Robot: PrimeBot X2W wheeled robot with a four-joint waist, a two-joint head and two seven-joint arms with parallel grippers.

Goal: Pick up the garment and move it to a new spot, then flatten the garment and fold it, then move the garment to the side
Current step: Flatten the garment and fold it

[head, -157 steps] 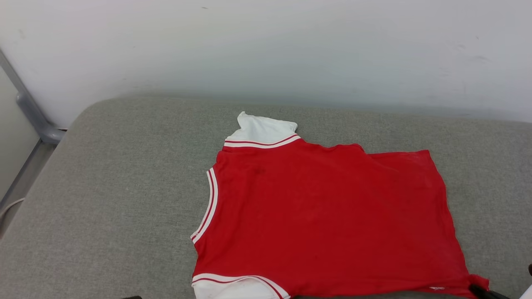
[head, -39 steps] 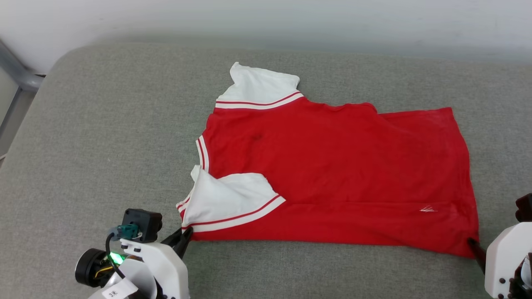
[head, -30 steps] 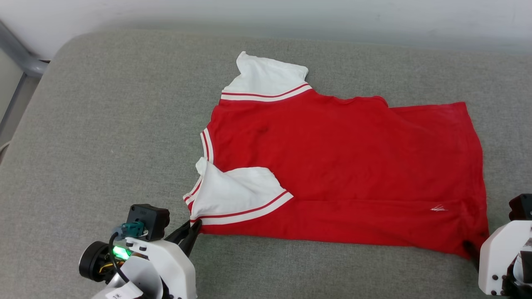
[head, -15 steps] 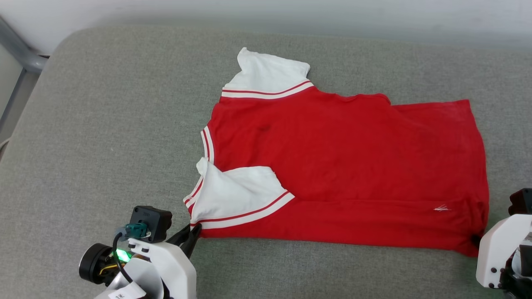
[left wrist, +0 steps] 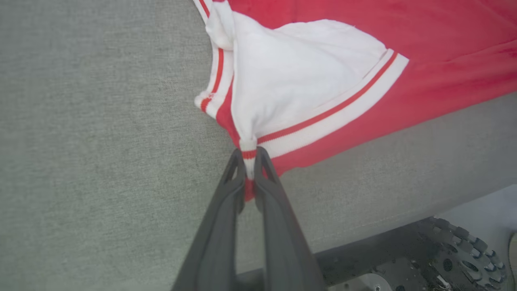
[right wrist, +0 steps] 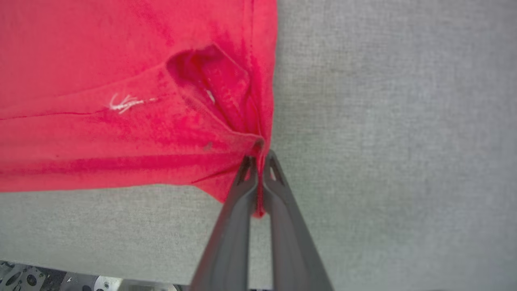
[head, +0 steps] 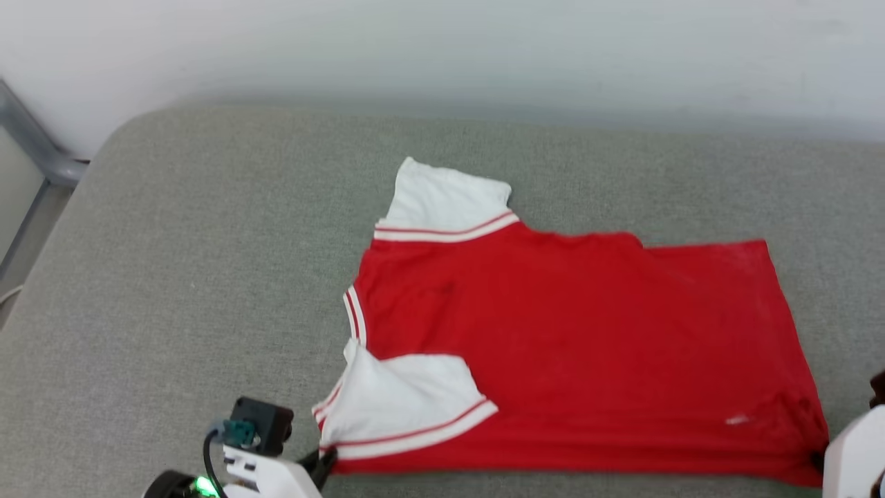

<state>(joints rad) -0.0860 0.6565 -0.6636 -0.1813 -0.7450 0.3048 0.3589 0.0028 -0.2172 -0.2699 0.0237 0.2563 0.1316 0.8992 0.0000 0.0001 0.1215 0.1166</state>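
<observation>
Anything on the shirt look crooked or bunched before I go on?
Yes. The garment isn't flat: its near sleeve lies flipped over the red body, pinched by the left claw, while the far sleeve sticks out. By the right claw, the hem corner puckers into an open fold.

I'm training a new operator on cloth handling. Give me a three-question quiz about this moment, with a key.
1. True or false: the left gripper is shut on the striped trim of the jersey T-shirt's near white sleeve.
2. The right gripper pinches: A) the collar; B) a red hem corner; C) the far sleeve.
3. Fill in: the T-shirt lies on a ___ cushion.
Key: 1 true; 2 B; 3 grey.
</observation>
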